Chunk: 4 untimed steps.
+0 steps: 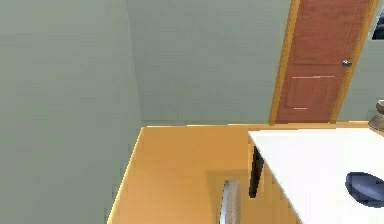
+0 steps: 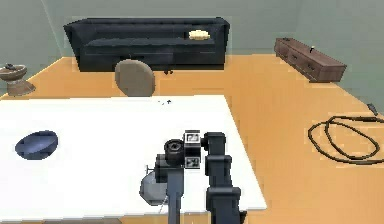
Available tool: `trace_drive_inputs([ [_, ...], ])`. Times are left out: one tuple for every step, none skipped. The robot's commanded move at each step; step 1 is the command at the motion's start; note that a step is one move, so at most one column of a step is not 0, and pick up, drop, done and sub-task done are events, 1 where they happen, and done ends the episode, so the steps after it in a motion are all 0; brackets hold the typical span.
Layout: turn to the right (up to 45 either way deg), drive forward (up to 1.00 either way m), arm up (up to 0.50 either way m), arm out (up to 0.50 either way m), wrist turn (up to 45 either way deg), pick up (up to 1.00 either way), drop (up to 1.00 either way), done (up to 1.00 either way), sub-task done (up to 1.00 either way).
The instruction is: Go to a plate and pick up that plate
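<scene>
My gripper (image 2: pixel 162 172) is at the pale grey round plate (image 2: pixel 148 190), near the flat white table's (image 2: pixel 100 125) near edge. I cannot tell whether I hold anything. 1 dark blue bowl (image 2: pixel 37 145) sits well apart on that table.

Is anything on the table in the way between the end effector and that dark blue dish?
Nothing visible is. Only bare white table lies between the end effector and the dark blue dish. A grey round thing lies right at the end effector itself, not farther along toward the dish.
</scene>
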Motion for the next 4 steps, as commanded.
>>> trace_drive_inputs([
  [0.0, 0.00, 0.00, 0.00, 45.0, 0.00, 0.00, 0.00, 0.00],
  [0.0, 0.00, 0.00, 0.00, 45.0, 0.00, 0.00, 0.00, 0.00],
  [0.0, 0.00, 0.00, 0.00, 45.0, 0.00, 0.00, 0.00, 0.00],
  [0.0, 0.00, 0.00, 0.00, 24.0, 0.00, 0.00, 0.00, 0.00],
])
